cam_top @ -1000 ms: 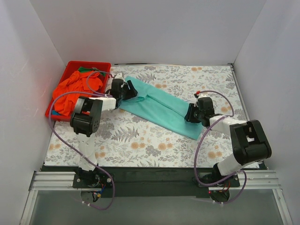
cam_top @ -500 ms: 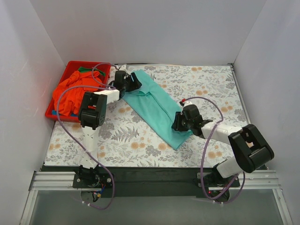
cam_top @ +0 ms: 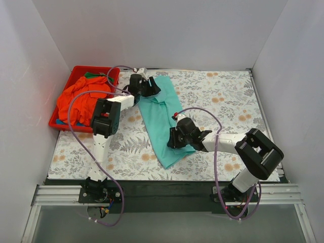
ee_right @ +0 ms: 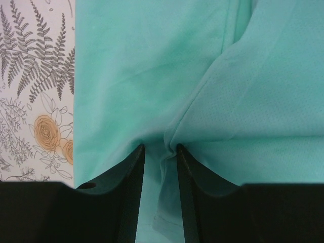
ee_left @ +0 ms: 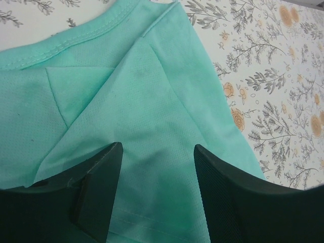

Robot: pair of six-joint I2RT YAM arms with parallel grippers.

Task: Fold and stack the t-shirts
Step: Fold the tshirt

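Observation:
A teal t-shirt [cam_top: 158,114], folded into a long strip, lies on the floral tablecloth from back centre to front centre. My left gripper [cam_top: 150,87] sits at its far end; in the left wrist view the gripper [ee_left: 158,152] stands open with the teal cloth [ee_left: 152,86] lying flat under the spread jaws. My right gripper [cam_top: 174,137] is at the near end of the strip; in the right wrist view it [ee_right: 160,148] is partly open, its fingertips pressing on the teal cloth [ee_right: 126,61]. An orange-red t-shirt [cam_top: 76,98] is heaped in the bin.
A red plastic bin [cam_top: 81,69] stands at the back left, with bits of green and blue cloth beside the orange heap. White walls close the left, back and right. Purple cables loop off both arms over the floral tablecloth [cam_top: 228,96].
The right gripper dragged the shirt's near end left and toward the front. The left gripper moved back and right with the far end. The strip swung from a diagonal to nearly front-to-back.

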